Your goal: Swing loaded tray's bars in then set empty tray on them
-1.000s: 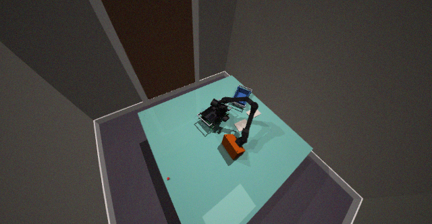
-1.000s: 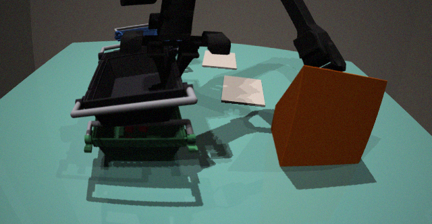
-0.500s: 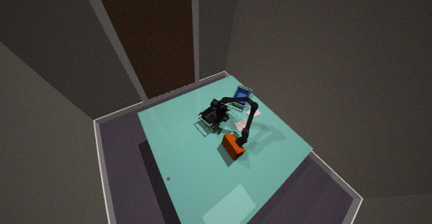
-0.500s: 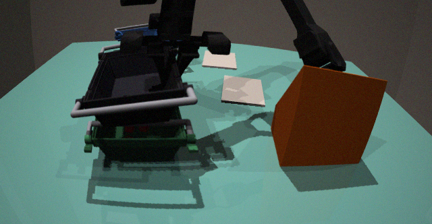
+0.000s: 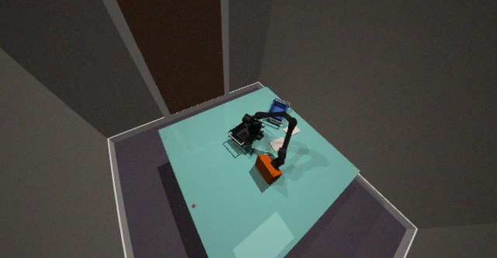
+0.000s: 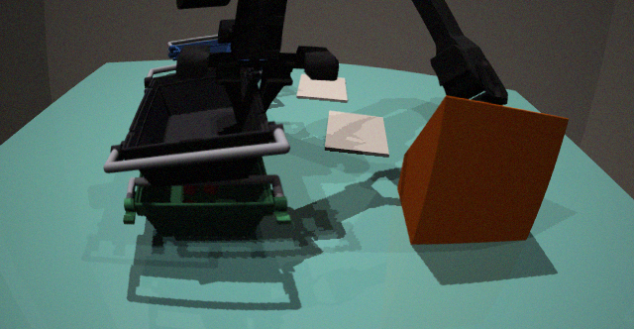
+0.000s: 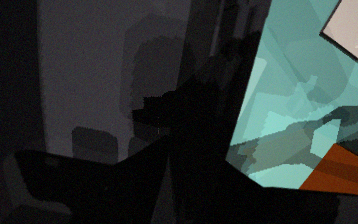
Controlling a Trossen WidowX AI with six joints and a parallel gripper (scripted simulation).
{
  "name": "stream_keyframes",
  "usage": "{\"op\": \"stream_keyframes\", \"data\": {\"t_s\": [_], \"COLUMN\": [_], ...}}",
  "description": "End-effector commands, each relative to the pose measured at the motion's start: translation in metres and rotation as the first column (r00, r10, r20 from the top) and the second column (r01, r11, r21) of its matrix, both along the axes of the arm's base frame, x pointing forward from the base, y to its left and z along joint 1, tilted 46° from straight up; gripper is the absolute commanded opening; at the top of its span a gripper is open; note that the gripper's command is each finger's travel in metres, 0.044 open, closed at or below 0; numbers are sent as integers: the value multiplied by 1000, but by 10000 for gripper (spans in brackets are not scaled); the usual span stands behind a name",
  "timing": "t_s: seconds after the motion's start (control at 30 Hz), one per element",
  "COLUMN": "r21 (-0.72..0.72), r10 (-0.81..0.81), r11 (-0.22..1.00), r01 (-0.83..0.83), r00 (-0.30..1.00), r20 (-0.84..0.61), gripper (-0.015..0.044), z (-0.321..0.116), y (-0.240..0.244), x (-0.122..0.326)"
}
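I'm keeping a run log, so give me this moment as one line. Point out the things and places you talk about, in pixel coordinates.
gripper (image 6: 243, 116): shut on black tray (image 6: 198, 126) | black tray: tilted, above green tray (image 6: 203, 212) | release: not yet

The table top (image 5: 217, 180) (image 6: 357, 289) (image 7: 290, 55) is of pale turquoise colour, with darker green-grey shadow shapes on it. The upper tray (image 6: 193, 126) (image 7: 85, 65) is black, and its bar (image 6: 198, 158) is light grey. The lower tray (image 6: 203, 212) is green, with some red inside. Another tray (image 5: 279, 109) (image 6: 213, 47) is blue. The block-like body (image 5: 268, 169) (image 6: 485, 175) (image 7: 330, 170) is orange, and two flat plates are cream. The arm (image 5: 288, 137) (image 6: 436, 12) is black.
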State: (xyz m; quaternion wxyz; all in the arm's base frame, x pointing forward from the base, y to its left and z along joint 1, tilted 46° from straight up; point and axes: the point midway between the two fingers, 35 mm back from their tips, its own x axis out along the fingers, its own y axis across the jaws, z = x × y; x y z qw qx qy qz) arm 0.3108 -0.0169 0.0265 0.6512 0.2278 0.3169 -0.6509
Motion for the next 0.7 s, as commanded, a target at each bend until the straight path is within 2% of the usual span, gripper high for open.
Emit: {"op": "stream_keyframes", "data": {"t_s": [0.0, 0.67], "r21": [-3, -3], "r10": [-17, -17], "r11": [1000, 1000], "r01": [17, 17], "r00": [999, 999], "r20": [-33, -33], "gripper": [0, 0], "z": [-4, -4], "y": [-7, -7], "x": [-6, -6]}}
